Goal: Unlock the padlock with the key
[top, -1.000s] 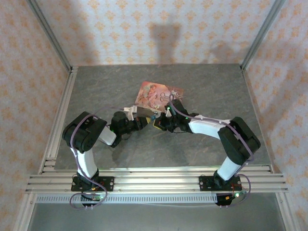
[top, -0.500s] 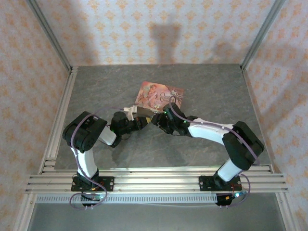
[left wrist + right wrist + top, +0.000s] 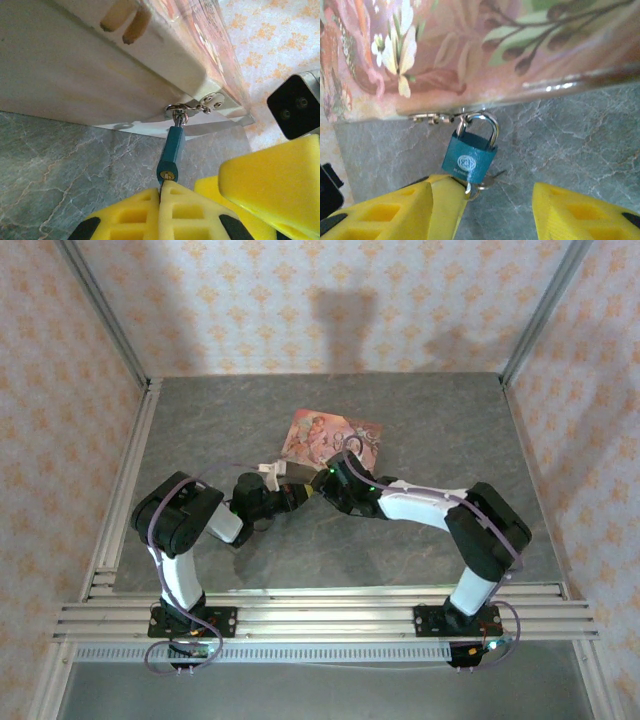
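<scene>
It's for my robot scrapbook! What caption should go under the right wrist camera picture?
A little blue padlock hangs on the latch of the pink box, right in front of the open right gripper.

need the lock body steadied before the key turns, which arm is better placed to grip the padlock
Right. The right gripper has its jaws open, with the padlock just ahead of the gap. The left gripper is shut at the keyhole end, apparently pinching the key.

Top external: high, behind the near edge, looking down over the whole counter (image 3: pixel 200 430). Left wrist: very close and low, looking along the counter at the pink tin box (image 3: pixel 90 65). Right wrist: equally close. Both wrist views share the padlock (image 3: pixel 469 157).
</scene>
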You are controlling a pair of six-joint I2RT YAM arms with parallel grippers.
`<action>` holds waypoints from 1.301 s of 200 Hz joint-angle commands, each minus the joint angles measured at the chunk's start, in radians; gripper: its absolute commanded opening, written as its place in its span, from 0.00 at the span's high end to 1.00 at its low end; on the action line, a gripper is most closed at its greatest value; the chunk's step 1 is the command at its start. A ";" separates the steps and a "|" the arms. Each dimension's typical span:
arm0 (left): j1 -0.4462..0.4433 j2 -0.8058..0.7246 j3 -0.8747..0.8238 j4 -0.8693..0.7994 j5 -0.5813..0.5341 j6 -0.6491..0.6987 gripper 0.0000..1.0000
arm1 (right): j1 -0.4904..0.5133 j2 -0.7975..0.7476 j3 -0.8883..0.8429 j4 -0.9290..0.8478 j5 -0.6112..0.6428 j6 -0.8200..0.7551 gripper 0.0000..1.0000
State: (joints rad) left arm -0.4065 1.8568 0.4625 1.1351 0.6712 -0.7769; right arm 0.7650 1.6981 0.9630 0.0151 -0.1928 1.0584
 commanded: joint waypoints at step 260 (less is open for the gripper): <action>-0.034 -0.079 -0.044 -0.012 -0.027 0.074 1.00 | 0.008 0.155 0.142 -0.054 0.051 -0.009 1.00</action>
State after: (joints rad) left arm -0.4305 1.8339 0.4229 1.1423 0.6403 -0.7494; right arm 0.7696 1.8374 1.0870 -0.0105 -0.1535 1.0546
